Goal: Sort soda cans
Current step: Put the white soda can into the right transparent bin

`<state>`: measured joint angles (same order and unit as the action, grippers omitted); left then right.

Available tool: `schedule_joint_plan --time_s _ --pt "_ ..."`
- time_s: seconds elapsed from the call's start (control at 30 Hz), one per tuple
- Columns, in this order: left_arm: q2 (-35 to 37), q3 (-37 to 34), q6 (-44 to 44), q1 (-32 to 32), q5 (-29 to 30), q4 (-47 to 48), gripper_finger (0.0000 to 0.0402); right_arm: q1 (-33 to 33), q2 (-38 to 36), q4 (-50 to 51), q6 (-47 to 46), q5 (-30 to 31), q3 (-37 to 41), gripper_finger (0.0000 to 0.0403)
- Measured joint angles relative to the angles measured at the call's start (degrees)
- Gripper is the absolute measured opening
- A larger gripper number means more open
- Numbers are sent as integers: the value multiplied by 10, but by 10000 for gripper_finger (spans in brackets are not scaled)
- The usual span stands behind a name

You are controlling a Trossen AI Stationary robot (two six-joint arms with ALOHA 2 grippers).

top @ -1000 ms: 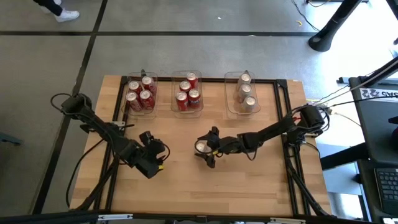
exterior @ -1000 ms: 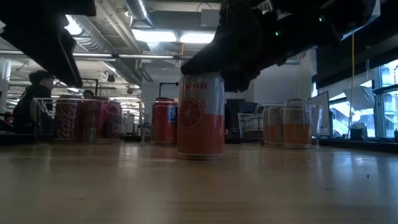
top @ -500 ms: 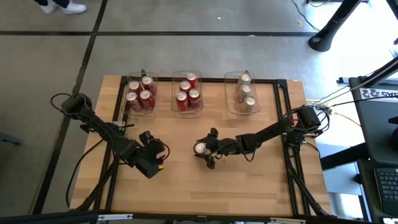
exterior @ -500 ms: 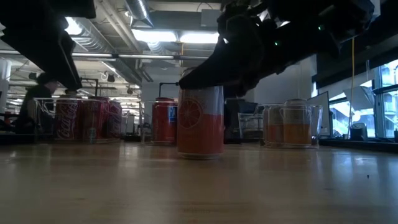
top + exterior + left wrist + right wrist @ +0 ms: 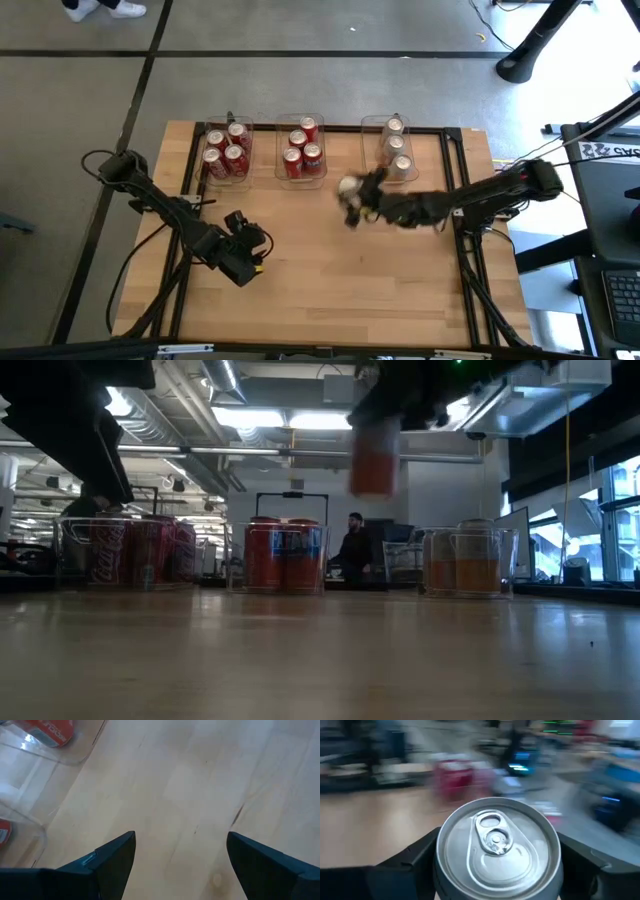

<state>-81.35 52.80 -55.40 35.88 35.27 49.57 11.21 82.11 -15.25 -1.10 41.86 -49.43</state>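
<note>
One can (image 5: 349,187) rides clear of the table (image 5: 400,290), clamped in the right gripper (image 5: 357,203), likely bound for the right bin (image 5: 372,175) of orange cans; left gripper (image 5: 247,262) waits open.

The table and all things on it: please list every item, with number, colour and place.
Table: one, light wood, under everything.
Bins: three, clear plastic, in a row along the far edge: left bin, middle bin, right bin.
Cans in left bin: four, red.
Cans in middle bin: four, red with dark markings.
Cans in right bin: three, silver tops, orange lower bodies in the low view.
Held can: one, orange, silver top, lifted off the table.
People: two, dark clothes, in the room behind.
Left gripper: open, empty, over the front left.
Right gripper: shut on held can, between the middle and right bins.
</note>
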Motion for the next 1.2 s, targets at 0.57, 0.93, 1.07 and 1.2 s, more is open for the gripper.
schedule_joint_plan --time_s 0.57,0.93,1.07,1.2 --pt "0 0 64 0 15 -70 300 -322 -14 32 -14 -16 0 285" --pt "0 0 75 0 50 -71 300 -388 75 -37 -16 -32 0 285" --pt "0 0 75 0 50 -72 300 -392 95 -45 -19 -30 0 285" --pt "0 0 74 0 50 -73 300 -392 105 -43 -32 -23 0 285"
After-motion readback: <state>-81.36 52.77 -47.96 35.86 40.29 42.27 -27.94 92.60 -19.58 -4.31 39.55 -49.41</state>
